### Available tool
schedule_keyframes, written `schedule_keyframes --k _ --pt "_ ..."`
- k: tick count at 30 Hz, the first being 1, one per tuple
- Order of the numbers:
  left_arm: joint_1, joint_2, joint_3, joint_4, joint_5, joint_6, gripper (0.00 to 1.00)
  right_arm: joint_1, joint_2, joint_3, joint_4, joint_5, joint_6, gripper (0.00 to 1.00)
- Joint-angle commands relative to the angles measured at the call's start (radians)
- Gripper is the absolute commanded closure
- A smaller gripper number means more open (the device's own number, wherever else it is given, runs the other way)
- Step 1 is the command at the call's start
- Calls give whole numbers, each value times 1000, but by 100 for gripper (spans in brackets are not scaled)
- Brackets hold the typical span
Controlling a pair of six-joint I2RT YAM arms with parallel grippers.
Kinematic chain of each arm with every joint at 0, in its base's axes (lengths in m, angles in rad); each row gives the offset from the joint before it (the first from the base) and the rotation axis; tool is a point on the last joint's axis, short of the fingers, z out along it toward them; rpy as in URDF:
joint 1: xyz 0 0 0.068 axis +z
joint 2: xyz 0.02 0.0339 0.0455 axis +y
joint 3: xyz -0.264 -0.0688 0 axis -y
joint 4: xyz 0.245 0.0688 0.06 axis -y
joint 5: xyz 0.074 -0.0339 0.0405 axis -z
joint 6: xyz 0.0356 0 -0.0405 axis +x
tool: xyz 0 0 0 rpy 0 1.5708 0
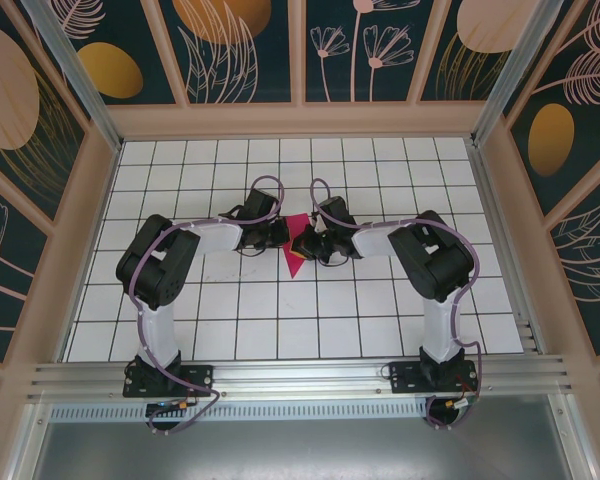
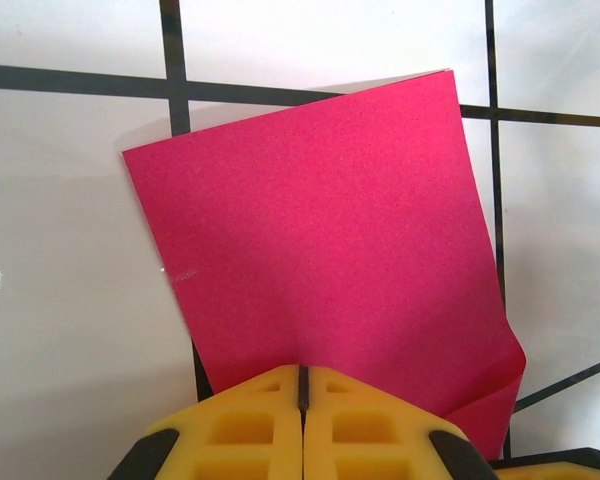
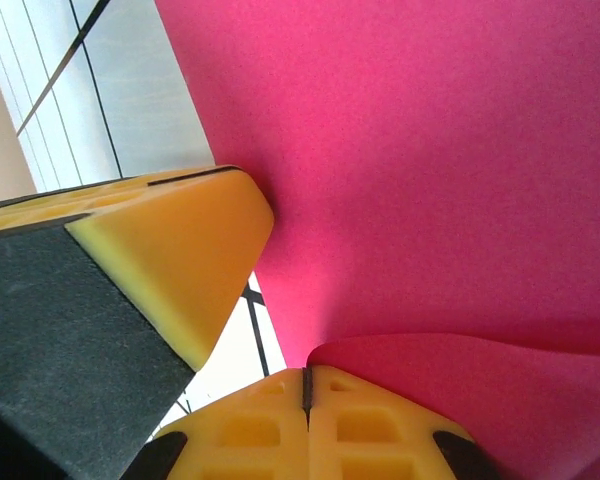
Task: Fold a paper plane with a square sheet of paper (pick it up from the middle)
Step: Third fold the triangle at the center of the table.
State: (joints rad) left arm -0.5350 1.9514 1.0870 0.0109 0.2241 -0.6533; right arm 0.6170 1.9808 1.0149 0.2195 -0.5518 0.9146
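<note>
Fold step: thin magenta-pink paper sheet [image 1: 291, 262] pinched twice.
Top: sheet located mid white tiled desk [image 1: 380, 320]. Left wrist: left fingers [image 2: 280, 410] closed on its near edge. Right wrist: right fingers [image 3: 330, 410] closed on curled flap; edges to be aligned before creasing.

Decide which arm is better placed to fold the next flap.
Probably the right: the right gripper is shut at the sheet's curled flap, ready to carry it over, while the left gripper pinches the flat edge.

Black-and-white arms [image 1: 158, 320] carry lilac cables [image 1: 265, 185] and yellow, seemingly foam claw pads [image 2: 250, 430].
</note>
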Motion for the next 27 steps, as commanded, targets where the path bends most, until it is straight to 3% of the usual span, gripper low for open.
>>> schedule_keyframes --k 1,15,20,27 --pt "0 38 6 -45 18 24 91 2 30 23 22 -13 -27 100" --pt "0 -10 15 -68 -24 11 88 2 56 29 -46 36 -44 100" --pt "21 -109 2 -93 -119 -39 79 2 55 26 -76 54 -49 89" --pt "72 -209 -84 -50 -130 -104 77 2 45 11 -68 53 -49 73"
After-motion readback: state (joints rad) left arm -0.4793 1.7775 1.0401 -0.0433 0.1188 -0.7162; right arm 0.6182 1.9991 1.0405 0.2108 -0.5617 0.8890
